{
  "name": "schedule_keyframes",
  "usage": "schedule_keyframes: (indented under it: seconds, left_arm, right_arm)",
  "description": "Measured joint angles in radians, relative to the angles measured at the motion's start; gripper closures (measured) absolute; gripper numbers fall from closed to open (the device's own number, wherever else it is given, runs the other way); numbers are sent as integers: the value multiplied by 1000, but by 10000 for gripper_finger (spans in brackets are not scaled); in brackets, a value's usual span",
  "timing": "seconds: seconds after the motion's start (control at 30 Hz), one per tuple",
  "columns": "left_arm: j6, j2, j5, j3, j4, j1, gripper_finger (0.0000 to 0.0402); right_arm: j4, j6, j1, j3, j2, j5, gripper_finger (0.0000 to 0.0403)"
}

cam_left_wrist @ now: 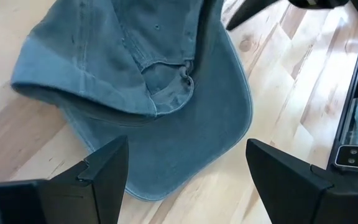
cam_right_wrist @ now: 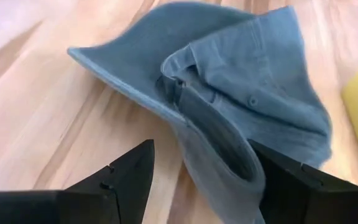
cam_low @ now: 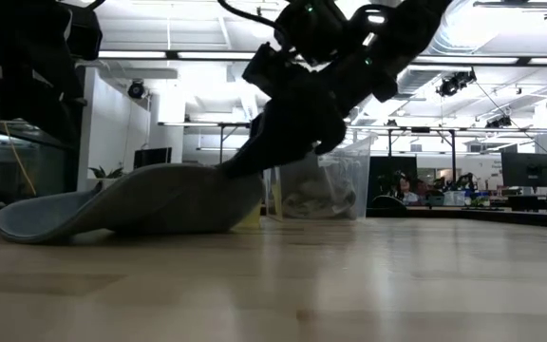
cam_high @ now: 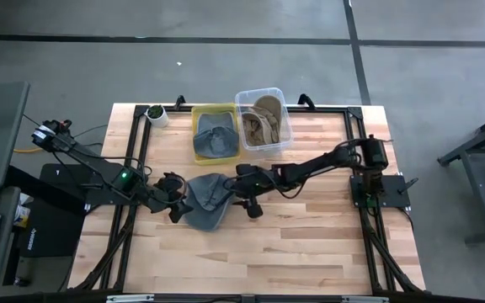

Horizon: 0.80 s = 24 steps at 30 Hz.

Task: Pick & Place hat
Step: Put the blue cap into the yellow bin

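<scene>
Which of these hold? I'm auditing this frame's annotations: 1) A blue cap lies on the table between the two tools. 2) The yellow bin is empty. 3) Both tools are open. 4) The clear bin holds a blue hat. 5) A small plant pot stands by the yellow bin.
1) True: the blue cap lies between the left tool and right tool.
2) False: the yellow bin holds a blue hat.
3) True.
4) False: the clear bin holds tan hats.
5) True: the plant pot.

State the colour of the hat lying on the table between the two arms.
The hat is a faded blue-grey; the left wrist view shows it best.
</scene>
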Motion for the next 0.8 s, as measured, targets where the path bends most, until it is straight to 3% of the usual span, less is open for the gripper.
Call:
schedule_keyframes:
  seconds: [0.3,0.8]
  left_arm:
    - [-3,0,-14,0,4,0,119]
    - [-9,0,3,0,1,0,119]
  right_arm:
    - [116,26,0,0,59,-23,166]
    - [143,49,19,0,67,3,173]
